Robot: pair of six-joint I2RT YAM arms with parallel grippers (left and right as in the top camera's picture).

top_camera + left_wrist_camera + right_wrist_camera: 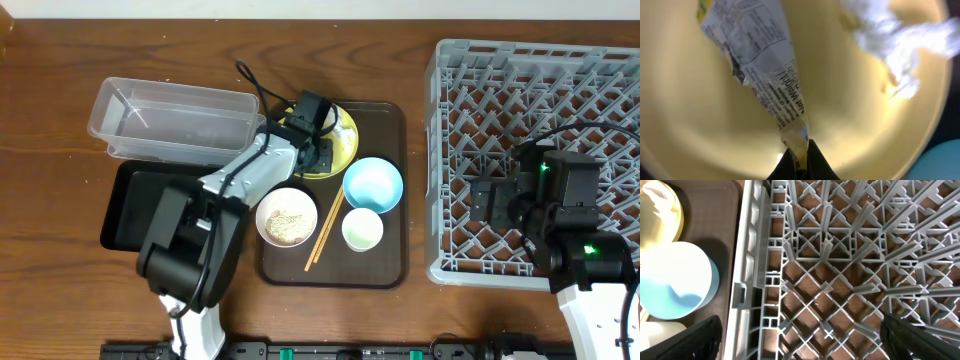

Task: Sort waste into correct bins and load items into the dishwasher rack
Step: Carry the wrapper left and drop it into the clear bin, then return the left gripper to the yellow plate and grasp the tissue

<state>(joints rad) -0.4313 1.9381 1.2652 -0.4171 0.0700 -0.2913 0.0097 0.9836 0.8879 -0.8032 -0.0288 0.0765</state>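
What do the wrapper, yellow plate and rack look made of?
The wrapper: thin printed film or paper, can't tell which; it is creased, with a ragged torn edge and small black text.
The yellow plate: smooth and glossy; the soft highlights suggest plastic or glazed ceramic.
The rack: matte grey moulded plastic, judging by its thin ribbed lattice and pegs.

From my station the overhead view was evenly lit and sharp, with soft, short shadows on the table [60,270] and a mild sheen on the clear tub [170,115]. My left wrist view was the poor one: shot too close, the yellow plate [690,100] was a warm blur, the white scrap [900,45] smeared and blown out, and only the wrapper [770,70] print came half readable. The right wrist view was crisp on the rack [840,280], its own fingers [685,340] dark and unfocused in the bottom corners.
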